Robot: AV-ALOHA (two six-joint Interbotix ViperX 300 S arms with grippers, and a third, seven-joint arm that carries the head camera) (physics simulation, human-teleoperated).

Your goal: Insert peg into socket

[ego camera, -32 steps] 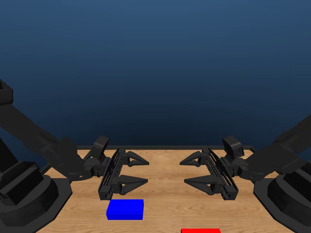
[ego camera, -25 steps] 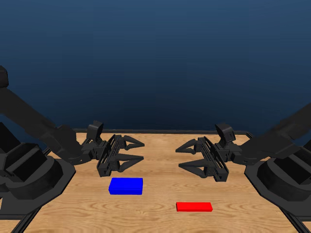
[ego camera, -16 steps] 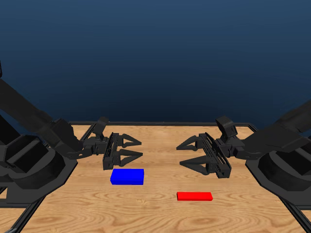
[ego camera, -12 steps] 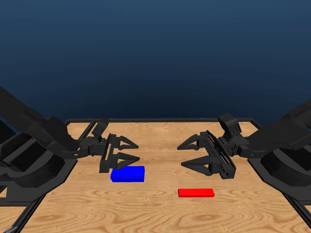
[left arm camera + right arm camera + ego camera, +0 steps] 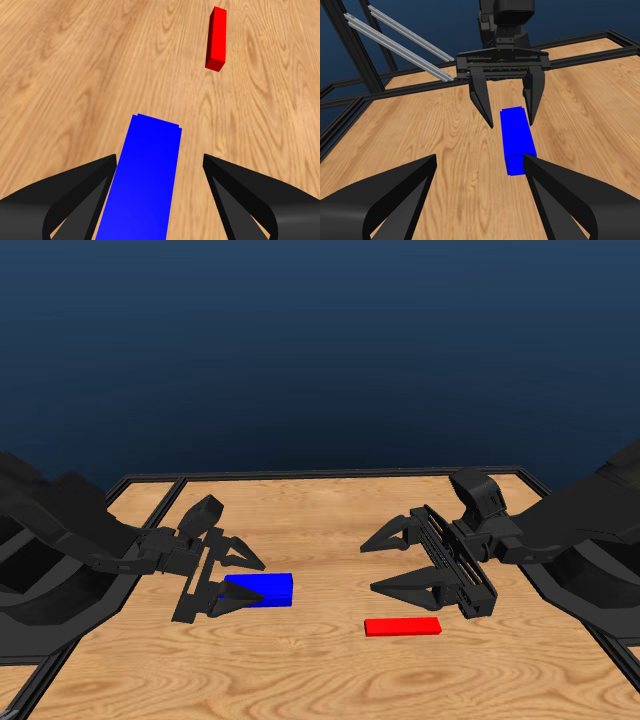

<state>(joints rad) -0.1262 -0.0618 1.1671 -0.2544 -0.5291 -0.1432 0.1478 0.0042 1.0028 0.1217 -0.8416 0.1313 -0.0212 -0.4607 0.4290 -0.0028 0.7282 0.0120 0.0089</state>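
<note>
In the head view, the left hand (image 5: 228, 578) is now seen lowered over the socket (image 5: 262, 590), where half a second earlier it hung just behind the block. Its jaws are spread wide to either side of the socket's near end, with nothing gripped. The right hand (image 5: 395, 562) is likewise spread wide and empty, and it has tipped down toward the peg (image 5: 402, 626), which lies flat on the tabletop (image 5: 320, 680) just below and in front of it. Some of the shift in the picture is due to the camera's own movement. Both grasps are judged to be about to begin; neither piece is lifted.

In the left wrist view, the socket (image 5: 142, 180) is shown running lengthwise between the jaws, with bare wood visible on both sides, so no contact is made. The peg (image 5: 217, 39) is seen well beyond the hand, apart from the socket.

In the right wrist view, the peg is not shown at all. Instead the left hand (image 5: 503, 107) is seen from the front, with its jaws straddling the far end of the socket (image 5: 516, 134).
</note>
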